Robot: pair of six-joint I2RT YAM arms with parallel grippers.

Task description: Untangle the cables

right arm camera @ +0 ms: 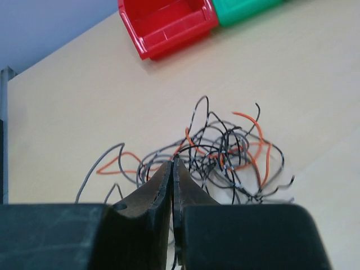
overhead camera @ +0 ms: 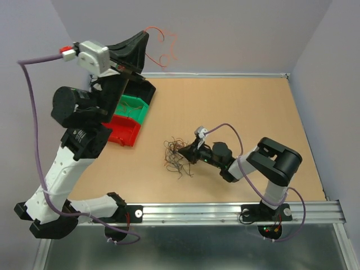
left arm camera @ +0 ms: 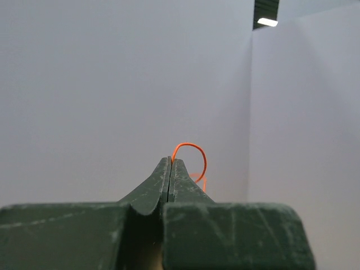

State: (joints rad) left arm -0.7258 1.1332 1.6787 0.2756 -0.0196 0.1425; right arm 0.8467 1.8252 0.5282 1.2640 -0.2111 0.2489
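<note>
Fingers of left gripper pinch 1 orange wire aloft; right gripper pressed together at tangle.

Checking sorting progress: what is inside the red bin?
The red bin shows only bare floor in the part the right wrist view catches. From above, the left arm covers one end, so that end is unseen.

We see pale lavender walls around a wooden bench. A metal rail edges its near side; a ceiling light glows.
</note>
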